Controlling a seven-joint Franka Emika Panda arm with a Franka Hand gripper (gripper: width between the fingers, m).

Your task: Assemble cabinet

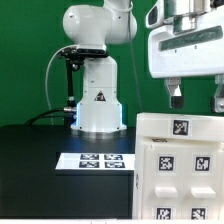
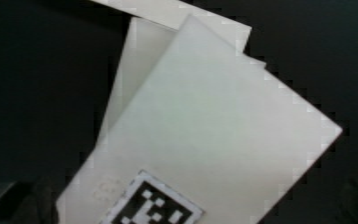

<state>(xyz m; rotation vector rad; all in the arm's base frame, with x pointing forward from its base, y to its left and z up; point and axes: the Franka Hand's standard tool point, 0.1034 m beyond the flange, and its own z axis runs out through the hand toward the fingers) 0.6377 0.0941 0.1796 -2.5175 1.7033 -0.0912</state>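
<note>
In the exterior view the claw (image 1: 196, 97) hangs just above the white cabinet (image 1: 182, 165), its two fingers spread wide with only air between them, so it has hold of nothing. The cabinet sits on the black table (image 1: 40, 160) at the exterior view's right, its front face carrying several black-and-white square tags, and the marker board (image 1: 92, 161) lies flat on the table just beside it, in front of the robot's white base (image 1: 98, 100). The wrist view shows white panels (image 2: 202, 130) of the cabinet seen close against the dark table, one tag (image 2: 158, 203) visible on them.
</note>
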